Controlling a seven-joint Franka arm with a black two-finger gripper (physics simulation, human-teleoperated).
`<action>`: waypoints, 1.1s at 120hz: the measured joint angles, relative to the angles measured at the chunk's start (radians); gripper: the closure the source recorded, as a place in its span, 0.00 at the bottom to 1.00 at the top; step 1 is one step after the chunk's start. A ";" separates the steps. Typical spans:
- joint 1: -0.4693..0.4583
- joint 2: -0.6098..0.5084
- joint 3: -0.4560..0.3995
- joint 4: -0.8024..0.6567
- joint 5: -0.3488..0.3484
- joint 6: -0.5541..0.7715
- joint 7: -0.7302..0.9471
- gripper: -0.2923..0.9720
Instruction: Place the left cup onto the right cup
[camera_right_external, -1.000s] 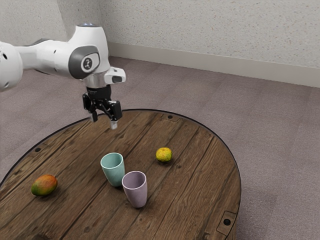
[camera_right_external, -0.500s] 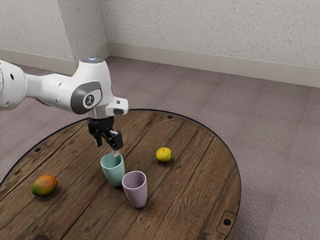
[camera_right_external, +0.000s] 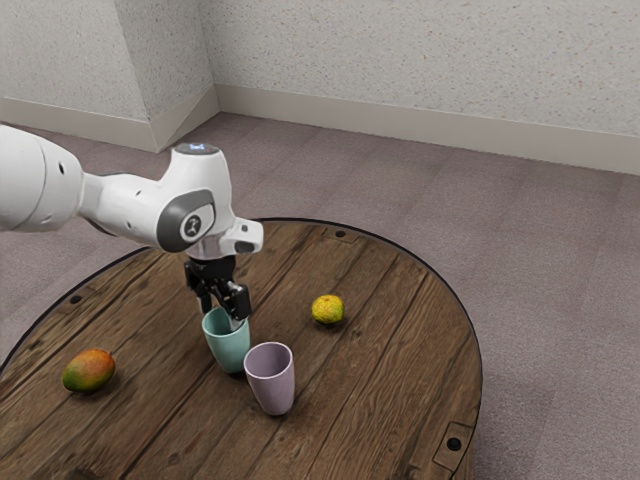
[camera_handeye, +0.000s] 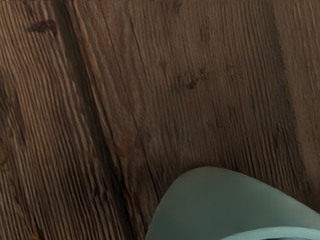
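Observation:
The teal cup (camera_right_external: 228, 345) stands upright on the round wooden table (camera_right_external: 390, 340); it is the one nearer the exterior view's left. The lilac cup (camera_right_external: 270, 378) stands upright just to its right and nearer the front, close beside it. My gripper (camera_right_external: 224, 308) points down at the teal cup's far rim, its fingers still apart and straddling the rim, so it is open. In the wrist view the teal cup (camera_handeye: 230, 205) shows as a blurred curved wall just under my hand, over the wood grain.
A yellow-green round fruit (camera_right_external: 327, 309) lies on the table to the exterior view's right of my gripper. A red-green mango (camera_right_external: 88, 370) lies near the table's left edge. The table's rim curves close behind my arm.
My hand has come down from well above the table and forward to the teal cup's rim. The cups and fruits have not moved.

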 joint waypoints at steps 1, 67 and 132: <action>0.000 0.000 0.000 0.000 0.000 0.001 0.000 0.30; -0.021 -0.017 0.000 -0.004 0.004 0.019 0.011 0.78; -0.038 -0.209 -0.016 0.001 0.058 -0.051 0.003 0.85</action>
